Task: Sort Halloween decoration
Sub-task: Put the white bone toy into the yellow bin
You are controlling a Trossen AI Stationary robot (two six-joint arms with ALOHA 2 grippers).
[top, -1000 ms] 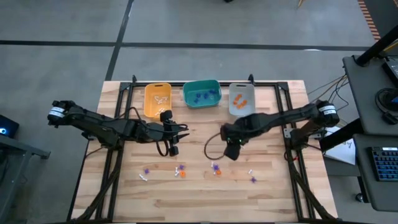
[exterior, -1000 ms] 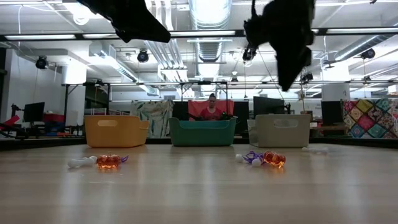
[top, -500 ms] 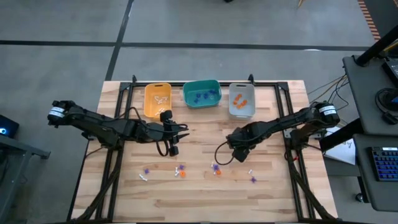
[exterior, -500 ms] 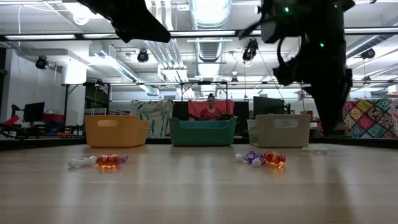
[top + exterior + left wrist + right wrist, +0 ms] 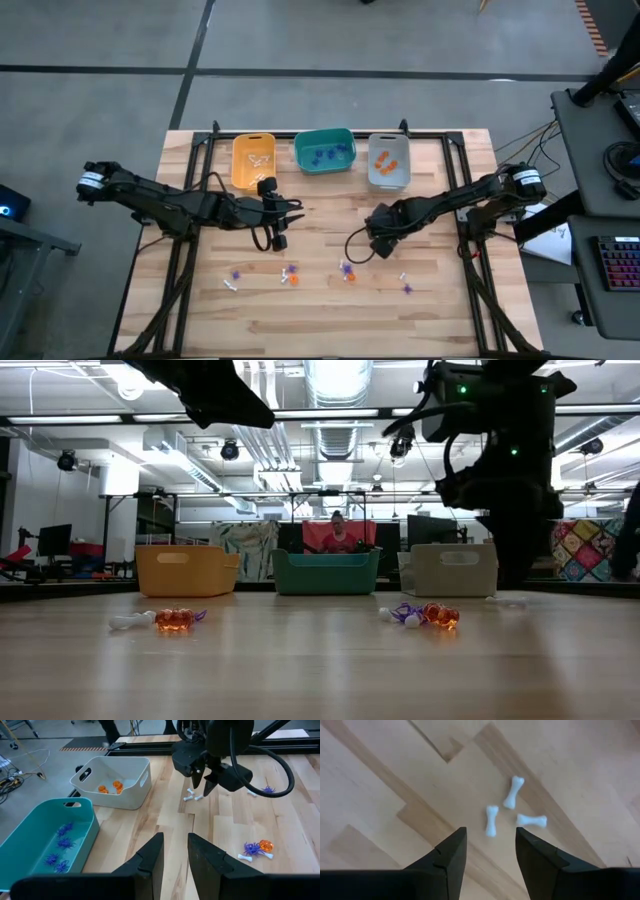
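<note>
The Halloween decoration lies scattered along the near half of the wooden table: three white bones, a purple, orange and white cluster, and a second cluster of the same colours. My right gripper points straight down, just above the three bones, open and holding nothing. My left gripper hangs over the table's middle left, open by a narrow gap and holding nothing.
Three bins stand in a row at the far edge: yellow with white pieces, teal with purple ones, grey with orange ones. Black frame rails run along both table sides. A person sits beyond the table.
My right gripper has come down toward the table over the white bones, shifting slightly toward the right edge, and has rolled about its own axis. The trinkets lie where they were.
</note>
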